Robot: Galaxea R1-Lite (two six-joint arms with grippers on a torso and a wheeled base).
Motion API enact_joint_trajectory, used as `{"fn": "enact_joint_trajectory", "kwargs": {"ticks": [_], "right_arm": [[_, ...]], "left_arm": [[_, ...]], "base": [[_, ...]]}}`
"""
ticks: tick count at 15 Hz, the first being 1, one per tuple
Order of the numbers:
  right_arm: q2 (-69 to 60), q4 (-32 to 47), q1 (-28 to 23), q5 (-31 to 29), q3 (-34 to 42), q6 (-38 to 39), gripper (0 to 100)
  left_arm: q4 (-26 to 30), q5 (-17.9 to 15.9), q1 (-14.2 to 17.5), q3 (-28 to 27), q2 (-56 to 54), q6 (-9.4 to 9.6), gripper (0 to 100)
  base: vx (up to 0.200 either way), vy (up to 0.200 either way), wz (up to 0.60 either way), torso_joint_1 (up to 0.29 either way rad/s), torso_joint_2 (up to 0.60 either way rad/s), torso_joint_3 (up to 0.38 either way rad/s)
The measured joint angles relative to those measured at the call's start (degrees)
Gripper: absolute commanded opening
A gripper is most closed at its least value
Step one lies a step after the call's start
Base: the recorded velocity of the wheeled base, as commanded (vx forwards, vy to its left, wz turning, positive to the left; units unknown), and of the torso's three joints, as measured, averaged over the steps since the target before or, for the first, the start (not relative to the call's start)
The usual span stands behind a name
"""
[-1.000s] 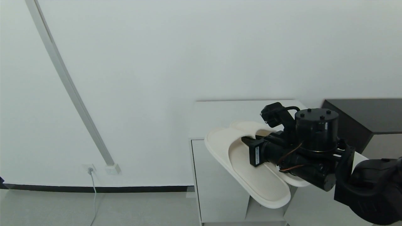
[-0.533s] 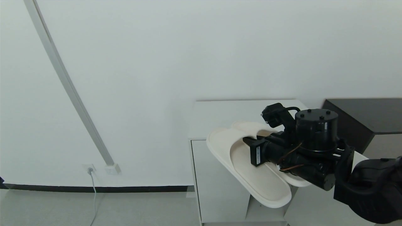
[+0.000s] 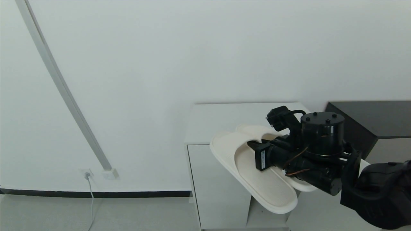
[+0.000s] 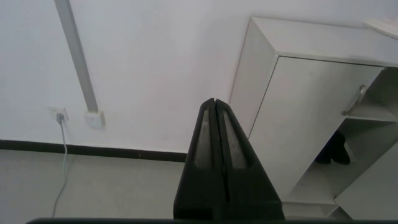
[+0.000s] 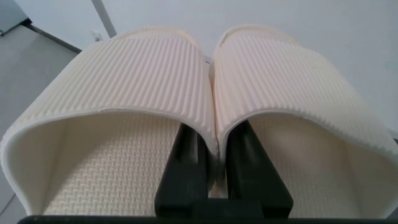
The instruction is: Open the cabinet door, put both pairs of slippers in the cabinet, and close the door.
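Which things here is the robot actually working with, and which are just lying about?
Part of the job: cream slippers, the right gripper clamping them, white cabinet.
Just there: wall socket with cable, grey wall duct, dark unit beside the cabinet.

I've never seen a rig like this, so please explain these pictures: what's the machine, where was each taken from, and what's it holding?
This is a robot with two arms. The wide picture comes from a camera on its head; the other two from cameras on its wrists. The right end effector, a two-fingered clamp, holds a pair of cream slippers in the air before a white cabinet, one finger inside each. The left end effector is shut and empty, aimed at the wall beside that cabinet.
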Motion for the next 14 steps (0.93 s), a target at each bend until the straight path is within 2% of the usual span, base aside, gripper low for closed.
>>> {"fn": "enact_joint_trajectory", "kwargs": {"ticks": [14], "right_arm": [[0.07, -0.02, 0.11, 0.02, 0.44, -0.11, 0]], "left_arm": [[0.0, -0.11, -0.02, 0.0, 0.0, -0.01, 0]], "base": [[0.0, -0.2, 0.0, 0.002, 0.0, 0.002]]}}
